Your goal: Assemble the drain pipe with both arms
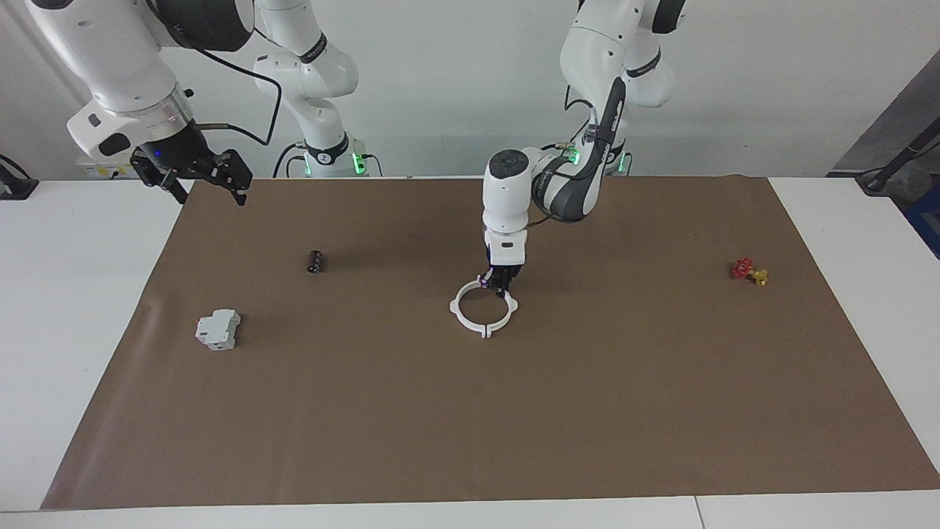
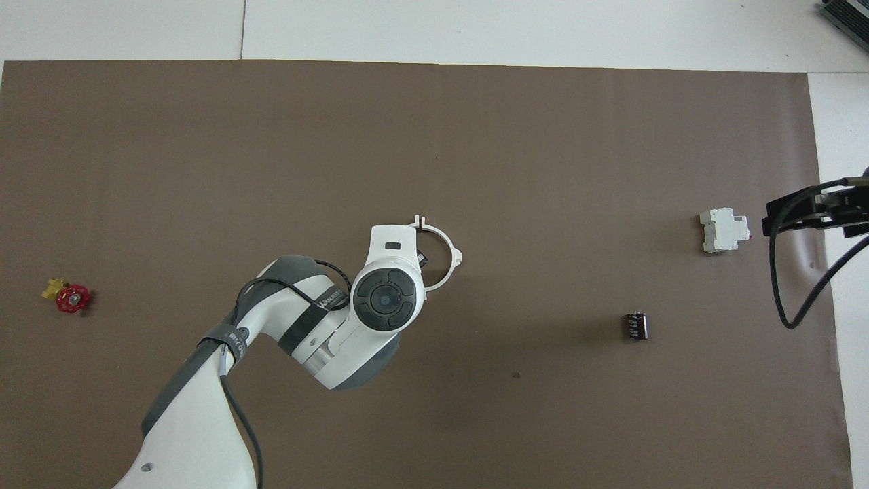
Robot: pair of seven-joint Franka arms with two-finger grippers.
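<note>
The drain pipe (image 1: 485, 330) lies on the brown mat in the middle of the table as one white ring with tabs. In the overhead view only part of its arc (image 2: 449, 242) shows past the left arm's wrist. My left gripper (image 1: 499, 285) points straight down at the part of the ring's rim nearest the robots, and its fingers stand close on the rim. My right gripper (image 1: 198, 178) waits, open and empty, raised over the mat's corner at the right arm's end of the table; it shows at the edge of the overhead view (image 2: 815, 209).
A pale grey boxy block (image 1: 218, 328) (image 2: 724, 229) and a small black cylinder (image 1: 316, 261) (image 2: 636, 326) lie toward the right arm's end. A small red-and-yellow piece (image 1: 749, 271) (image 2: 68, 296) lies toward the left arm's end. White table surrounds the mat (image 1: 514, 426).
</note>
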